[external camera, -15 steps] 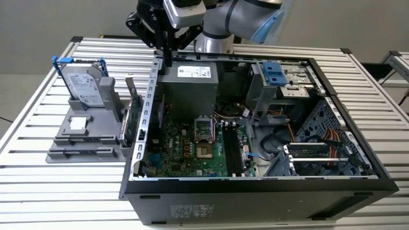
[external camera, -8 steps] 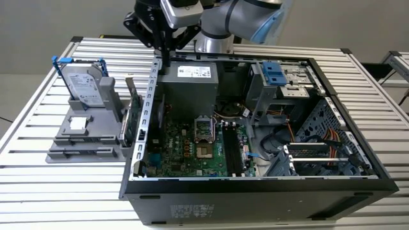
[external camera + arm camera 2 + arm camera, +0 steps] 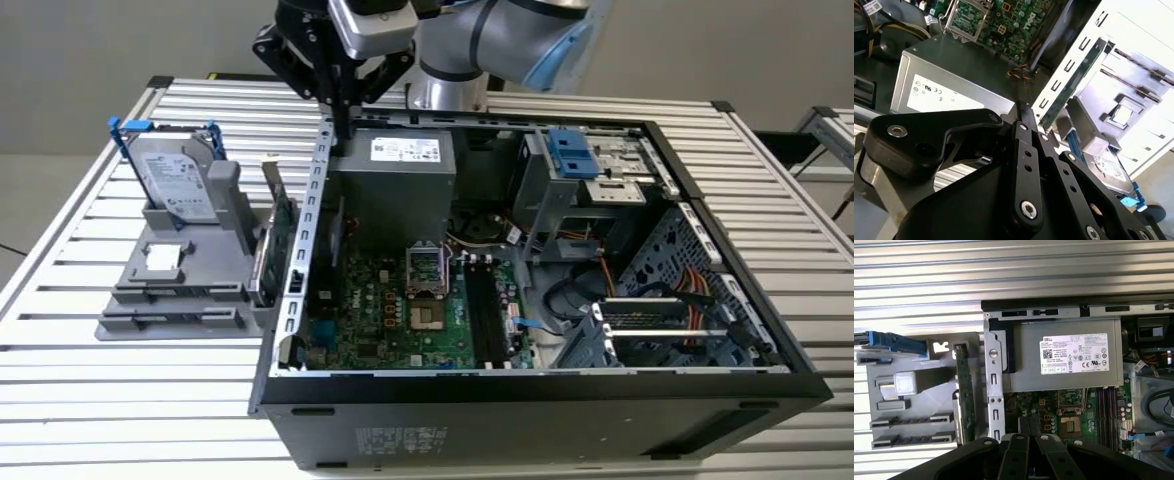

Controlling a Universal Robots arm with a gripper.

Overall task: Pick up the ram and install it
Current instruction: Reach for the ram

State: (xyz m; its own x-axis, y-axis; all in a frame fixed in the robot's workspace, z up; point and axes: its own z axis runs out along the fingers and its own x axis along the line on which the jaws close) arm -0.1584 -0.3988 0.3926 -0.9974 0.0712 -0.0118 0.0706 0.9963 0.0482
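Slatted aluminium tabletop [image 3: 80, 400] lies bare around the open computer case [image 3: 534, 430] and the grey holder [image 3: 174, 290], which stands against the case on the exterior view's left. The gripper [image 3: 342, 128] hangs over the case's far corner with its fingertips drawn together and nothing between them. It is close above the top edge of the side wall [image 3: 316, 200] and just beside the power supply [image 3: 400, 180]. There is free air around and above it, but the wall edge and the supply's box crowd the space beneath. Below the fingertips and outward past that wall, the ram [image 3: 259, 268] appears to be one of the two dark sticks standing on edge in the holder. It sits near the wider green card [image 3: 284, 245] and well apart from the gripper. Farther out from the tool stands the hard drive [image 3: 180, 180] with blue handles. The first wrist view looks straight down past the gripper [image 3: 1029, 421] onto the motherboard's black slots [image 3: 1104, 410]. The second wrist view catches the card's [image 3: 1074, 82] long edge behind the perforated wall. The exterior view adds the drive cage [image 3: 587, 165] and cables on the tool's other side.
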